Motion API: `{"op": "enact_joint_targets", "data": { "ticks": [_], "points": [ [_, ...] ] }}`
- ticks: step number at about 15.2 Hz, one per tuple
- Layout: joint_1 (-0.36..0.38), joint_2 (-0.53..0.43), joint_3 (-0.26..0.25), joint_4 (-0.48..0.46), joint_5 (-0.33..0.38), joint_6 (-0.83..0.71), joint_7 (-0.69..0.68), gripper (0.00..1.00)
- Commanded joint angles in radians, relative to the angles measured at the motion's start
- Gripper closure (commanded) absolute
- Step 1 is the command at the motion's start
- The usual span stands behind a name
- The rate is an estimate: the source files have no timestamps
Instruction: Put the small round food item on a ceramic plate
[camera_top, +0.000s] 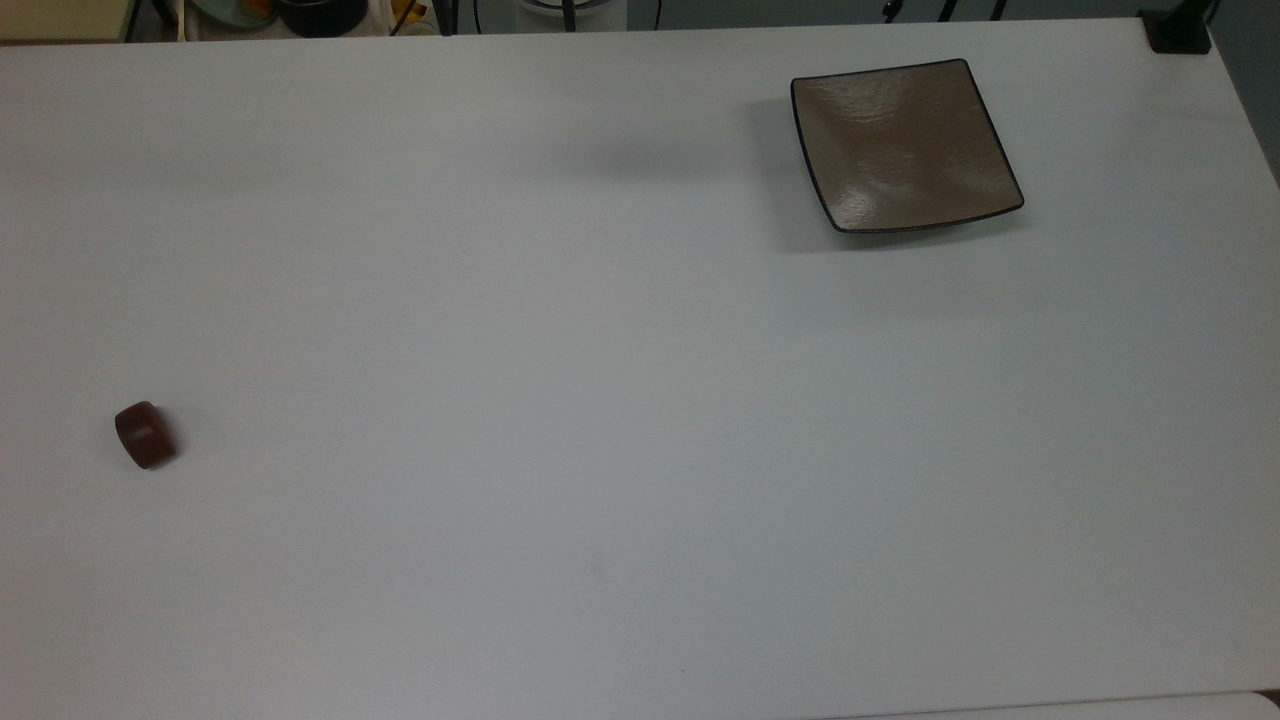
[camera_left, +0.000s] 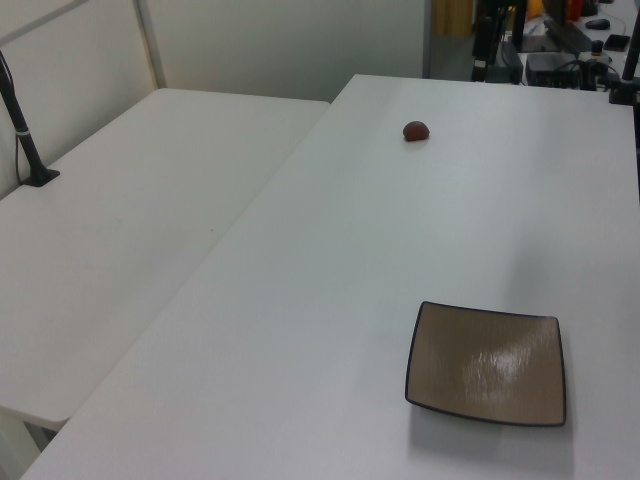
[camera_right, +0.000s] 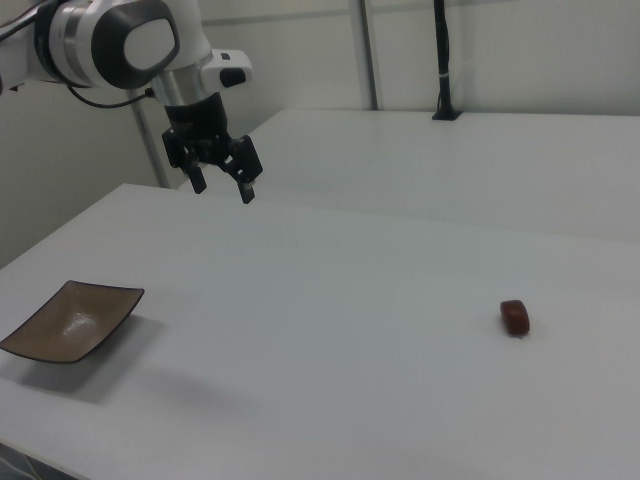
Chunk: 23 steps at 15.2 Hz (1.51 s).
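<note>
The small round food item (camera_top: 146, 435) is a dark reddish-brown chunk lying on the white table near the top view's left edge; it also appears far back in the left view (camera_left: 417, 131) and at the right view's right (camera_right: 515, 316). The ceramic plate (camera_top: 905, 145), square and glossy taupe with a dark rim, sits at the top view's upper right, at the left view's lower right (camera_left: 488, 363) and the right view's lower left (camera_right: 70, 321). My gripper (camera_right: 222, 186) hangs open and empty high above the table, between plate and food item, nearer the plate.
A second white table (camera_left: 130, 230) adjoins along the left view's left, with a black pole (camera_left: 25, 135) clamped to it. A black clamp (camera_top: 1178, 30) sits at the top view's upper right corner. Desk clutter (camera_left: 560, 50) lies beyond the table's far end.
</note>
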<state>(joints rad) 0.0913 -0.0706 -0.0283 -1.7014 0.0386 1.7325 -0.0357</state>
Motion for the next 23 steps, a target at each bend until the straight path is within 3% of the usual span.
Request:
{"op": "enact_joint_targets", "data": {
  "ticks": [1, 23],
  "points": [
    [-0.002, 0.006, 0.002, 0.009, 0.017, 0.021, -0.010, 0.00],
    [-0.045, 0.009, 0.002, 0.008, 0.018, 0.018, -0.058, 0.00]
  ]
}}
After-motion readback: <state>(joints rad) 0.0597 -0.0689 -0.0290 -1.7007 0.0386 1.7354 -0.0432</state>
